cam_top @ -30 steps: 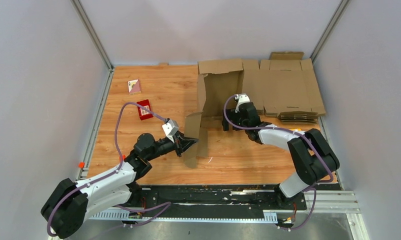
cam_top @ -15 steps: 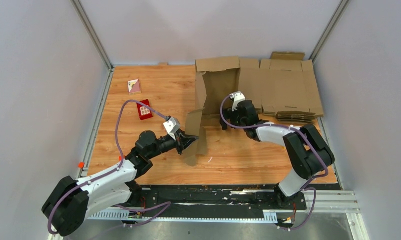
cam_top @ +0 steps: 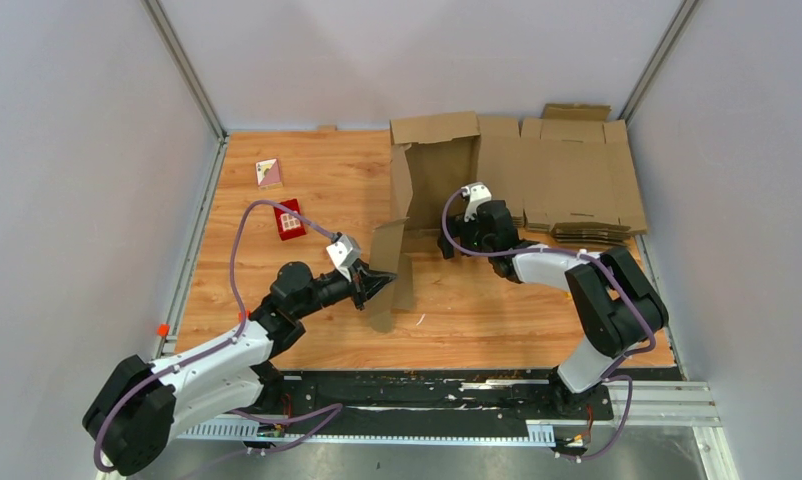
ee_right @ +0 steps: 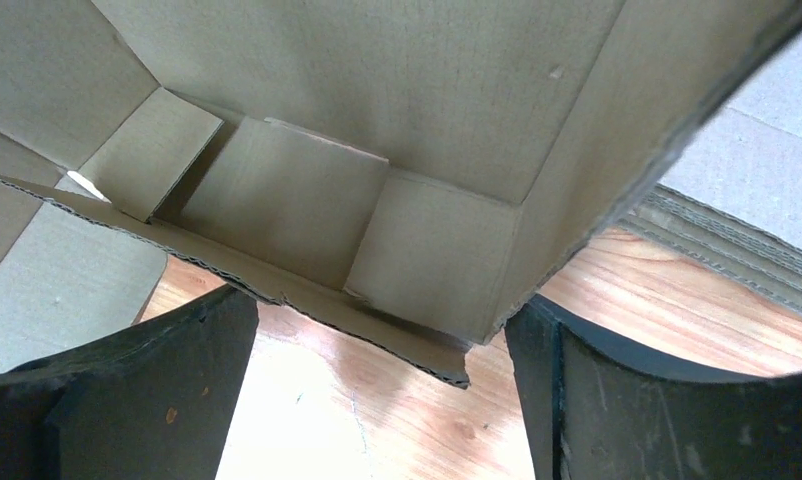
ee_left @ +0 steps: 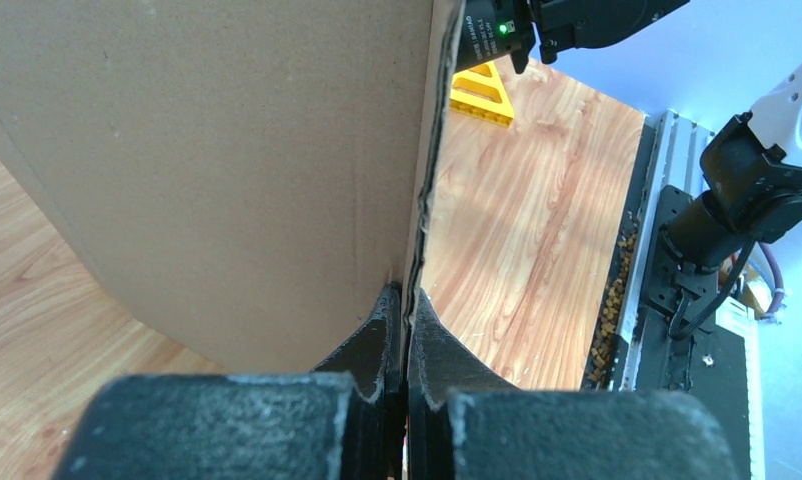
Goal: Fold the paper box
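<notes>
The paper box (cam_top: 432,185) is a brown cardboard sheet, partly raised, with walls standing near the table's middle back. My left gripper (cam_top: 382,284) is shut on the box's front flap (cam_top: 386,262), which stands on edge; in the left wrist view the flap's edge (ee_left: 422,200) runs up from between my fingers (ee_left: 377,335). My right gripper (cam_top: 455,240) is open at the box's near right corner (ee_right: 497,320), its fingers (ee_right: 127,390) spread on either side of the corner, not gripping it. The box's inside panels (ee_right: 287,195) fill the right wrist view.
A pile of flat cardboard sheets (cam_top: 577,180) lies at the back right, against the box. A small red box (cam_top: 290,220) and a small pink card (cam_top: 268,172) lie at the left. A yellow triangular piece (ee_left: 482,88) lies by the right arm. Grey walls surround the table.
Since a second ago the right arm shifted a little left and back with the box; the left gripper stayed shut on the flap. Almost nothing moved in the last half second.
</notes>
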You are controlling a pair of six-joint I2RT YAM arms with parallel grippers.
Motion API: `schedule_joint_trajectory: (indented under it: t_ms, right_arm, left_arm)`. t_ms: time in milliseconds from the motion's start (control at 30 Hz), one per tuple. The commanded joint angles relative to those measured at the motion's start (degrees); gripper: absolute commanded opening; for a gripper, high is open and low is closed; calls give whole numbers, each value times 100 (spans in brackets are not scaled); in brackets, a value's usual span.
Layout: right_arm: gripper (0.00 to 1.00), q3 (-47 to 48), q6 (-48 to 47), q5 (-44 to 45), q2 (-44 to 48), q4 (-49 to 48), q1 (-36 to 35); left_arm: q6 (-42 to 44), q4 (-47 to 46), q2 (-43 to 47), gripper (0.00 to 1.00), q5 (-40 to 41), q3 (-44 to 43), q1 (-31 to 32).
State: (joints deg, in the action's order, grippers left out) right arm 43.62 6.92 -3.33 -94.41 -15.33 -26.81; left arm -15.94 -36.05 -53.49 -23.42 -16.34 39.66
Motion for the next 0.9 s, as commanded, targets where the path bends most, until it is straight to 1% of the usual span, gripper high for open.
schedule_joint_trajectory:
  t_ms: [0, 133, 267, 333, 367, 433, 500, 733, 833, 867]
  right_arm:
    - [89, 272, -103, -67, 44, -417, 28]
    - [83, 348, 23, -63, -80, -423, 31]
    - [73, 336, 181, -130, -157, -439, 26]
    - [73, 385, 246, -107, -236, -342, 26]
    - [74, 431, 307, -28, -286, -240, 26]
    - [84, 542, 517, 235, -398, 43, 26]
    - [90, 678, 640, 478, -539, 346, 26]
    - [96, 953, 941, 551, -907, 585, 27]
    - [96, 1071, 969, 693, -994, 816, 27]
    - [94, 1090, 968, 712, -1024, 847, 31]
  left_arm:
    - [-61, 586, 70, 0, -98, -54, 16]
    - [-45, 573, -30, 0, -165, -70, 20]
    - [-41, 557, -139, 0, -206, -89, 16]
    - [-54, 550, -196, 0, -227, -99, 16]
    - [-72, 536, -225, 0, -265, -102, 16]
    - [-101, 514, -267, 0, -315, -98, 16]
    - [-118, 517, -284, 0, -317, -90, 16]
    - [-145, 579, -304, 0, -343, -98, 17]
    - [-137, 613, -268, 0, -331, -80, 16]
    - [-137, 628, -260, 0, -323, -81, 21]
